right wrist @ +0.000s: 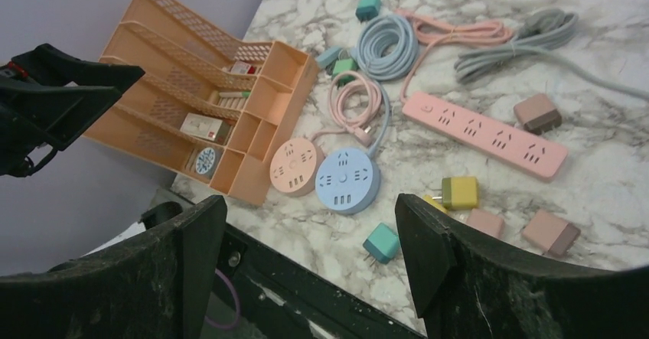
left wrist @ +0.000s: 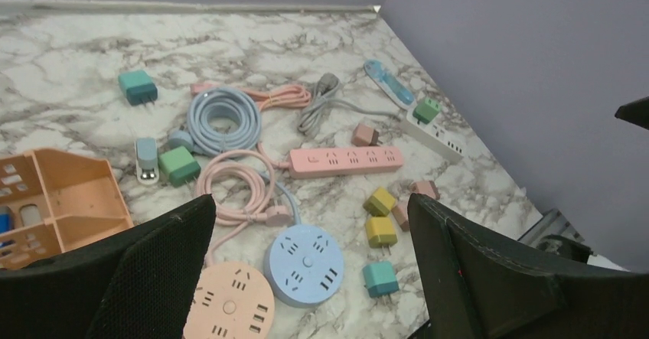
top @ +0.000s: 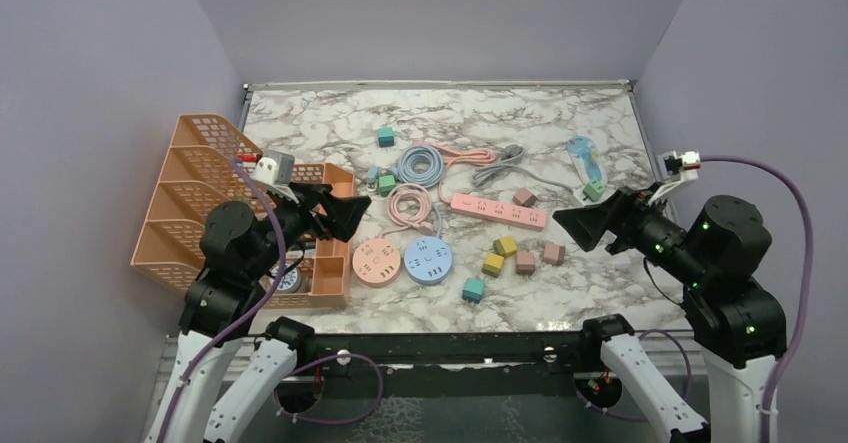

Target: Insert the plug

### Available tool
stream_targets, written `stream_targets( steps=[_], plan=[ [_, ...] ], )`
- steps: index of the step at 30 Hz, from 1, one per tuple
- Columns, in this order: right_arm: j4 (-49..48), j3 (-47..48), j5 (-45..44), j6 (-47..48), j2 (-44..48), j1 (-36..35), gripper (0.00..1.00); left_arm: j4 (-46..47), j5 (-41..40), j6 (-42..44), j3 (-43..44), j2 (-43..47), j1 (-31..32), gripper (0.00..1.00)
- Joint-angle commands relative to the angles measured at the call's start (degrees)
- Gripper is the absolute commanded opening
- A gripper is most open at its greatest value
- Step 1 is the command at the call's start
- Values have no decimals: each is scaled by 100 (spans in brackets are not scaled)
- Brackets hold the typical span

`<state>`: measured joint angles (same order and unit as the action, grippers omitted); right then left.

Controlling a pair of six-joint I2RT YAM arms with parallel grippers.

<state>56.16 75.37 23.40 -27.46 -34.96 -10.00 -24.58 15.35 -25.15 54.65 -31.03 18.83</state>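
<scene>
Left hand [top: 352, 211] and right hand [top: 572, 225] hang spread and empty, flanking the pink power strip [top: 498, 210] between them, apparently poised for a first grasp.

Pink power strip [top: 498, 210], marbled table [top: 320, 123], orange organizer [top: 185, 198]

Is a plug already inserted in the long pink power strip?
No, the pink power strip shows only empty sockets, and the nearest brown plug lies beside it.

Both end effectors [left wrist: 310, 201] [right wrist: 310, 200] spread wide, empty
</scene>
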Motion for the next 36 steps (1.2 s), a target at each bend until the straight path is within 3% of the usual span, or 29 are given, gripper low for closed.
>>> stream_targets(
  steps=[1, 7, 12, 18, 25, 30, 36],
  plan=[
    [-408, -693, 583, -297, 86, 41, 80, -161, 217, -8, -441, 21, 175, 96],
    [-702, -1549, 798, -524, -171, 46, 73, -293, 555, -742, -1099, -368, 214, 85],
    [-490, -2047, 190, -422, -393, 51, 70, -300, 486, -1091, -1392, -898, 318, 78],
    [-667, -2924, -414, -447, -745, 51, 62, -175, 168, -1233, -1409, -1146, 618, 78],
    [-1217, -3556, -860, -458, -1219, -16, 66, 177, 9, -1602, -1716, -1045, 885, 78],
    [-1547, -3720, -1495, -1014, -1377, -884, 70, 290, -123, -1726, -1794, -1078, 1009, 78],
    [-1803, -3671, -2748, -2014, -2373, -2592, 69, 403, -303, -1792, -1785, -1152, 1119, 78]
  ],
)
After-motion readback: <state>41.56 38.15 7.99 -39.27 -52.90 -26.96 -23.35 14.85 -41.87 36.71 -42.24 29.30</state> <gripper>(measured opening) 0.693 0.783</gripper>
